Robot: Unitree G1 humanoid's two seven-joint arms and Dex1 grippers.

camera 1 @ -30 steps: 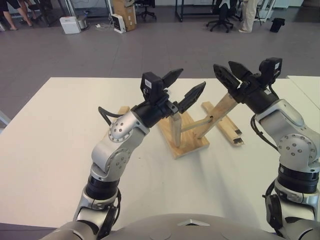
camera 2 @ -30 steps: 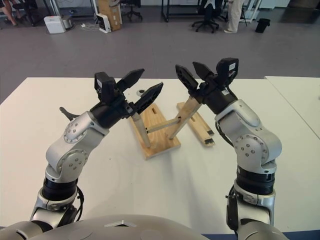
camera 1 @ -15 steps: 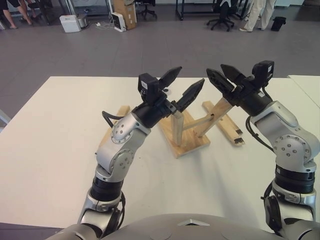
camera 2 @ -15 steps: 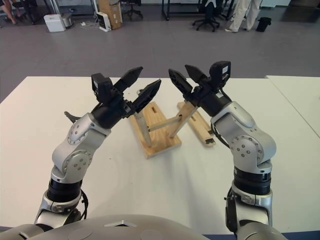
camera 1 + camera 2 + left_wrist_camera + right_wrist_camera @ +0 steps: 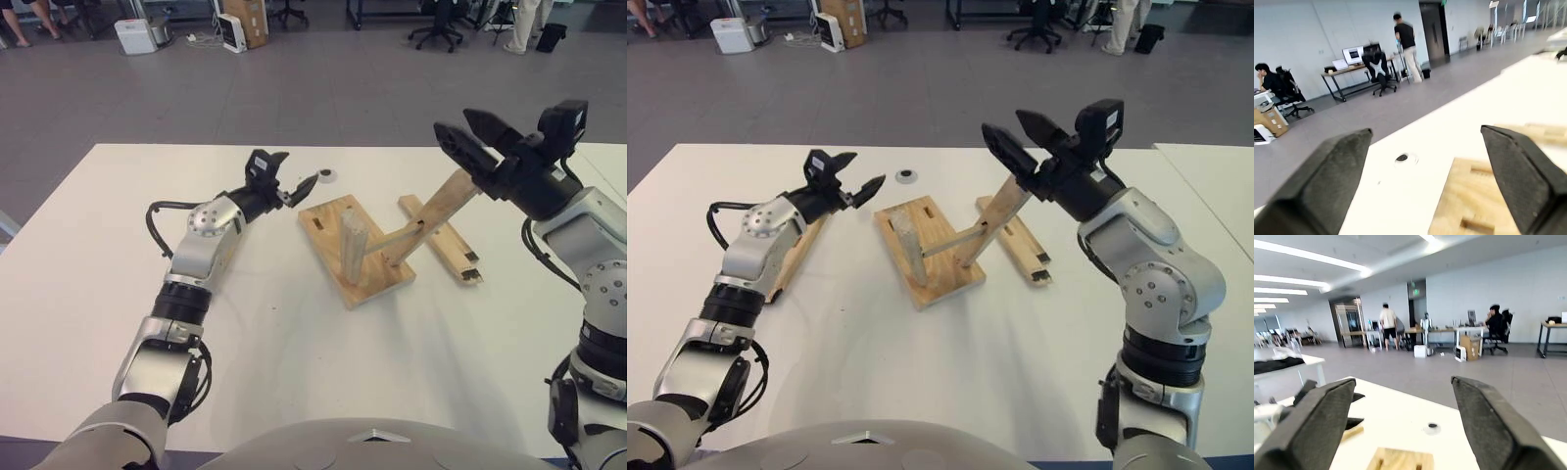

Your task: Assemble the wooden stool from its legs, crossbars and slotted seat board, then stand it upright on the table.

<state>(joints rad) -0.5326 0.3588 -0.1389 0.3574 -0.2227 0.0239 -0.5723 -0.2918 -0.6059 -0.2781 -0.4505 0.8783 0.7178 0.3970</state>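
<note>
While the slotted seat board lies flat on the white surface, the head view shows the stool partly built. One leg stands in the board, and a crossbar runs from it to a second leg that leans outward. Further wooden parts lie loose just beyond the board, and another loose piece lies under the left forearm. The left hand, fingers spread and holding nothing, hovers low just beside the board's far left corner. The right hand, likewise spread and empty, is raised above the top of the leaning leg. From the left wrist, the spread fingers frame a corner of the board and a small round disc on the surface. From the right wrist, the spread fingers frame the room beyond the table, with only a strip of the board at the bottom. Judged from this, roughly half the frame is fitted. The loose legs and crossbars are not yet seated, nor is the stool turned upright.
</note>
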